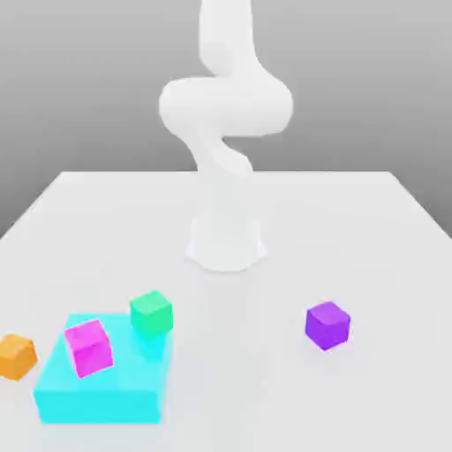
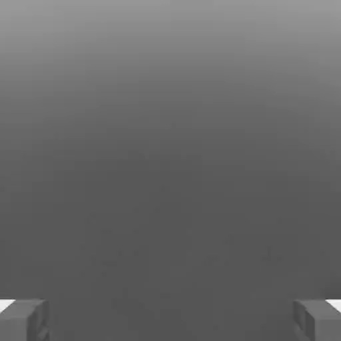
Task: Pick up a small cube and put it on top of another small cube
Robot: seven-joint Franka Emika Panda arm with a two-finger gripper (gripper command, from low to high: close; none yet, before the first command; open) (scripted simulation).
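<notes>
My fingers (image 2: 170,321) spread wide with nothing between them, the purple cube (image 1: 327,325) on the table (image 1: 238,353) at the exterior view's lower right, the magenta cube (image 1: 89,348) atop the cyan block (image 1: 101,406) at lower left

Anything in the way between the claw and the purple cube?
Nothing visible stands between them. The claw is open and empty, with no object between its fingers in the hand view. The purple cube sits alone on the table, on the exterior view's right, its top uncovered.
</notes>
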